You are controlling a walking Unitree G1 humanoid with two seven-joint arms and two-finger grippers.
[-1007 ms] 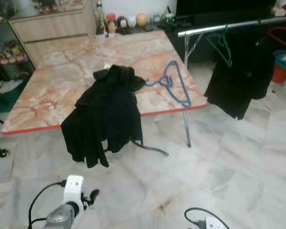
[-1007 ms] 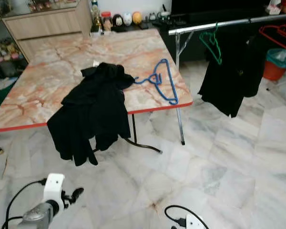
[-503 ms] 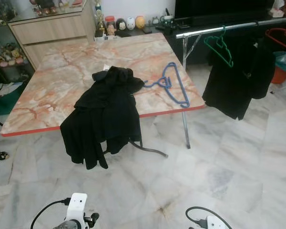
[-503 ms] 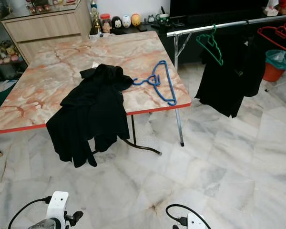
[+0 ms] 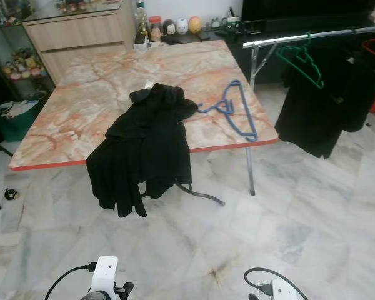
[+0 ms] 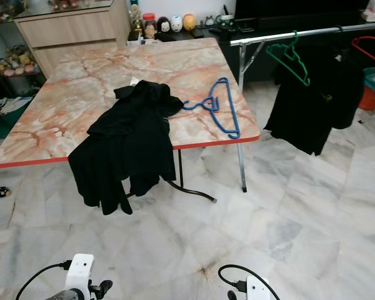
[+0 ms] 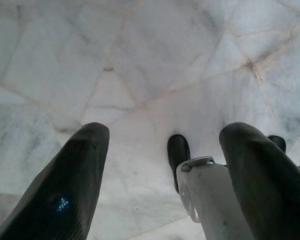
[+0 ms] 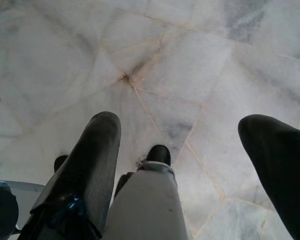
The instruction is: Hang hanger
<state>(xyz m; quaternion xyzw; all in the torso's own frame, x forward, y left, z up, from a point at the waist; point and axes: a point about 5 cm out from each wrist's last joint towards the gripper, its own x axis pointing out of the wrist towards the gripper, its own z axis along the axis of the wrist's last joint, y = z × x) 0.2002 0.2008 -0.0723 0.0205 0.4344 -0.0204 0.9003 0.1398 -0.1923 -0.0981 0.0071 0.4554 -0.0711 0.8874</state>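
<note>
while the robot stands back on the pale marble-tiled floor [image 5: 312,212], the step in hand looks like the approach: nothing is picked up yet. the blue plastic hanger [image 5: 236,114] lies flat on the orange-veined marble counter [image 5: 81,106], near its right front corner, just beside the crumpled black garment [image 5: 144,153] that spills over the front edge. to the right, a silver metal clothes rail [image 5: 300,39] carries a green plastic hanger [image 5: 303,57] and a hanging black garment [image 5: 325,103], with a red hanger [image 6: 370,45] further along.

both arms hang low and idle. the left gripper [image 7: 160,175] points at the floor with its fingers [image 7: 65,185] spread wide apart and holding nothing; the right gripper [image 8: 190,165] also points at the floor, its fingers [image 8: 92,160] likewise apart and empty.

the next move probably calls for walking up to the counter's right front corner, raising one arm and closing on the blue hanger's hook or shoulder bar, then carrying it to the rail.

compared with a second ago, the whole scene sits a little further right in the head views, so the camera has shifted; the left arm has dropped lower in view, and the hanger and garments lie as they did.
</note>
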